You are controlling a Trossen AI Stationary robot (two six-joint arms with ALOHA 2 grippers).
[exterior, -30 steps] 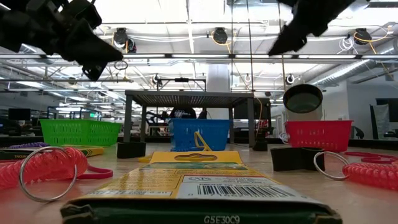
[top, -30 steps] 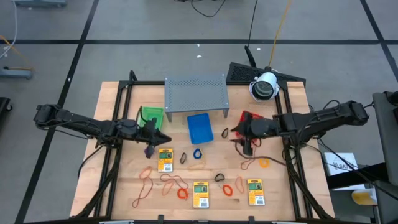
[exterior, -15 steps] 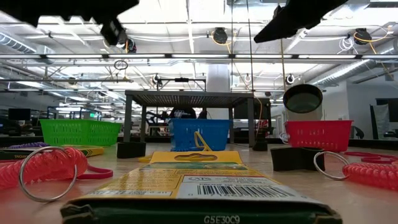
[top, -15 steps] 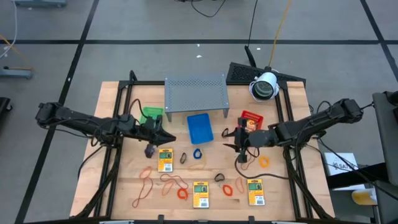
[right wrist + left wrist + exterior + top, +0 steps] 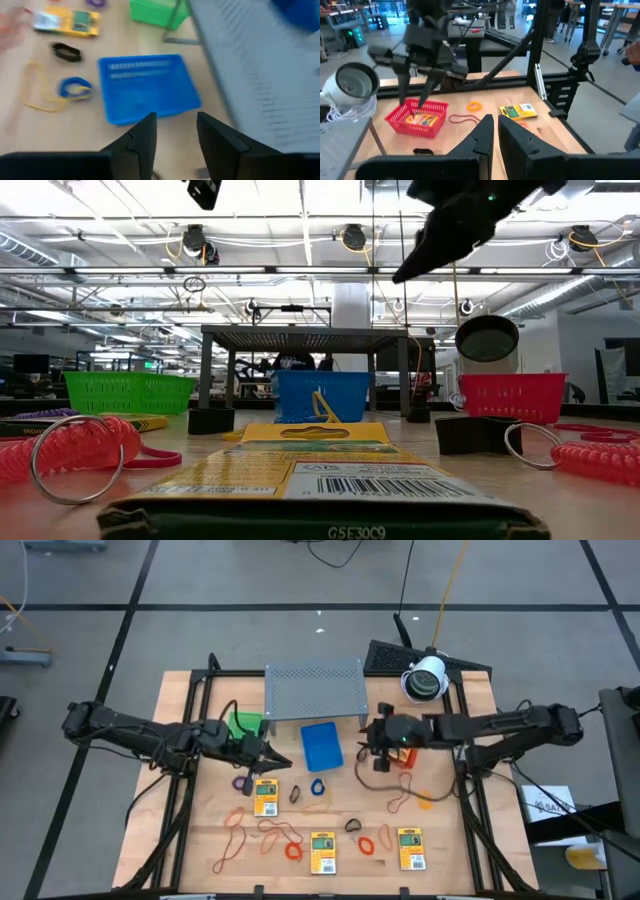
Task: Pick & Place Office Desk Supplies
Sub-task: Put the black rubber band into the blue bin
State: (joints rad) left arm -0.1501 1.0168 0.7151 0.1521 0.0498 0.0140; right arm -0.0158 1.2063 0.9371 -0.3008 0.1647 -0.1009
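Right gripper (image 5: 372,740): your fingers stand apart, empty, between blue tray (image 5: 321,745) and red tray (image 5: 404,756).
Left gripper (image 5: 283,758): shut, just beside the blue tray's other side.
Yellow packets (image 5: 265,797): you see three, green-black print, flat, nearer the table front than the blue tray.

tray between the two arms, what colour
Blue tray; the right wrist view shows it best.

We saw the shelf (image 5: 314,690) at the table's (image 5: 180,840) far middle, with one tray (image 5: 321,745) just before it, another (image 5: 243,724) to its left and a third (image 5: 404,730) to its right. Packets (image 5: 322,851) and bands (image 5: 281,832) lay along the near edge.
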